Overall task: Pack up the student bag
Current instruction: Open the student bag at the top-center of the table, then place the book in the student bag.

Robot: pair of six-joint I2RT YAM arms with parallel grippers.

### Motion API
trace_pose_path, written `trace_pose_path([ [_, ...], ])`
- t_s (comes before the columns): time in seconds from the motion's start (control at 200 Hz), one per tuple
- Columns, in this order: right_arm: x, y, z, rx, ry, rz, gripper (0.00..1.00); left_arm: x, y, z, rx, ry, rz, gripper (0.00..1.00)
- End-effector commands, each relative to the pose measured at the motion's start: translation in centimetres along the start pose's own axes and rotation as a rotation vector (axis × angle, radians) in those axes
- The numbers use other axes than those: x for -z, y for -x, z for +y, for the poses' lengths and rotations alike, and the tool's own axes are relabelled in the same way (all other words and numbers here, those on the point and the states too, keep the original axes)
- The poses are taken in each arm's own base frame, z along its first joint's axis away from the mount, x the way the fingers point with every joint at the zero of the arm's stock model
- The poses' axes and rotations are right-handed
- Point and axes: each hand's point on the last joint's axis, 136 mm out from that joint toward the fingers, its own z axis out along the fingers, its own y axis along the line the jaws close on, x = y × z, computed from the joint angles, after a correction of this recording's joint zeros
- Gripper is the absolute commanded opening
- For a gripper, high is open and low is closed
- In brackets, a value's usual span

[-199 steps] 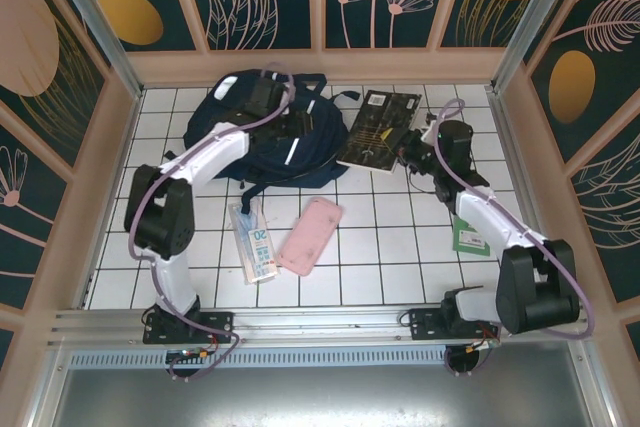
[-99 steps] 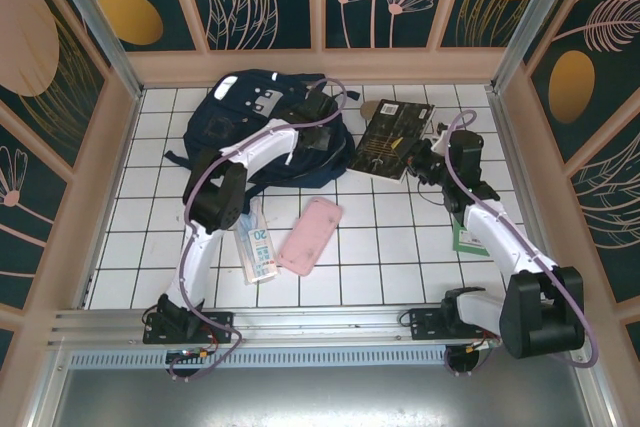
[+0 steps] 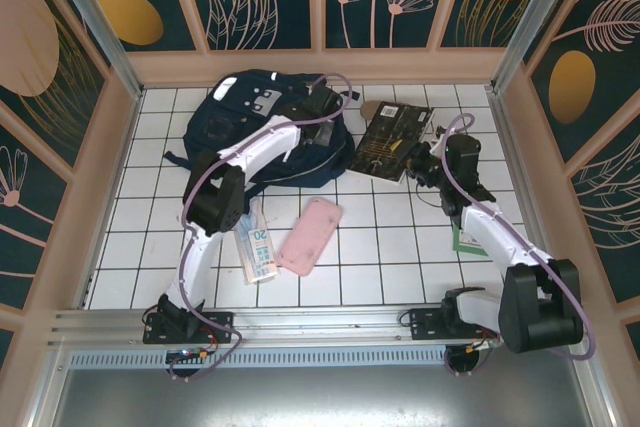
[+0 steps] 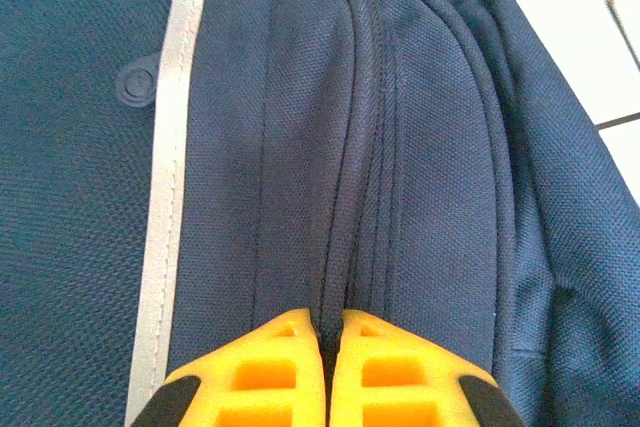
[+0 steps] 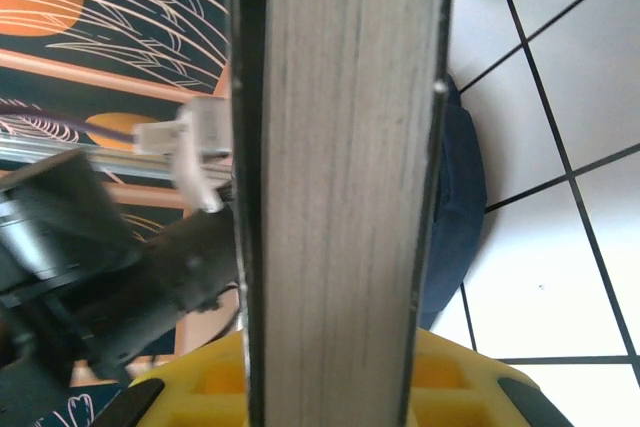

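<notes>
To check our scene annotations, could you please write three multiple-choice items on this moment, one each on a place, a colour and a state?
1. Where is the pink case relative to the bag?
A. On the tiles, nearer the arm bases.
B. Inside it.
C. Behind it.

2. What colour is the bag?
A. Red.
B. Navy.
C. Green.

3. The book is:
A. flat on the tiles.
B. gripped by the right end effector.
C. under the case.

Answers: 1 A, the case lies on bare tiles in front of the bag; 2 B, its fabric is dark blue; 3 B, the right wrist view shows its page edge clamped.
</notes>
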Motion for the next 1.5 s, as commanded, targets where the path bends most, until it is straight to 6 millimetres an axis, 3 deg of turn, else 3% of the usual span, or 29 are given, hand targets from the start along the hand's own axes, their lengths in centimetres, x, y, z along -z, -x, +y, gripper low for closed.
trace_pose_path([
  [0.0,-0.6,0.8,3.6,0.062,0.151,-0.037,0.00,7.9,6.8,2.3,0.072,-0.006,-0.186,0.00],
  [0.28,-3.8,-0.4,6.2,0.111,0.212,-0.027,0.00,15.8,11.8,4.6,0.149,-0.232,-0.305,0.00],
  [0.505,-8.6,-3.0,8.3,0.067,0.292,0.036,0.00,19.7,14.1,7.4,0.220,-0.390,-0.379,0.00],
  [0.765,-16.4,-6.0,10.5,-0.027,0.341,0.082,0.00,20.1,14.6,7.1,0.269,-0.454,-0.380,0.00],
  [0.831,-18.5,-5.6,10.6,-0.064,0.343,0.080,0.00,20.1,14.7,6.7,0.279,-0.478,-0.375,0.00],
  [0.856,-19.4,-6.5,10.9,-0.080,0.347,0.098,0.00,20.2,14.7,6.7,0.282,-0.483,-0.375,0.00],
  [1.101,-26.4,-5.5,9.4,-0.159,0.255,0.020,0.00,20.9,15.0,5.9,0.303,-0.547,-0.382,0.00],
  [1.346,-33.2,-6.8,8.5,-0.125,0.140,0.110,0.00,20.8,14.9,5.3,0.314,-0.581,-0.371,0.00],
  [1.376,-33.9,-7.0,8.1,-0.112,0.106,0.131,0.07,20.6,14.9,5.4,0.313,-0.575,-0.370,0.00],
  [1.441,-34.6,-7.5,8.7,-0.074,0.081,0.178,0.33,20.4,14.8,5.7,0.312,-0.553,-0.372,0.00],
  [1.496,-34.4,-7.8,9.3,-0.046,0.072,0.204,0.46,19.9,14.6,5.9,0.311,-0.537,-0.366,0.00],
])
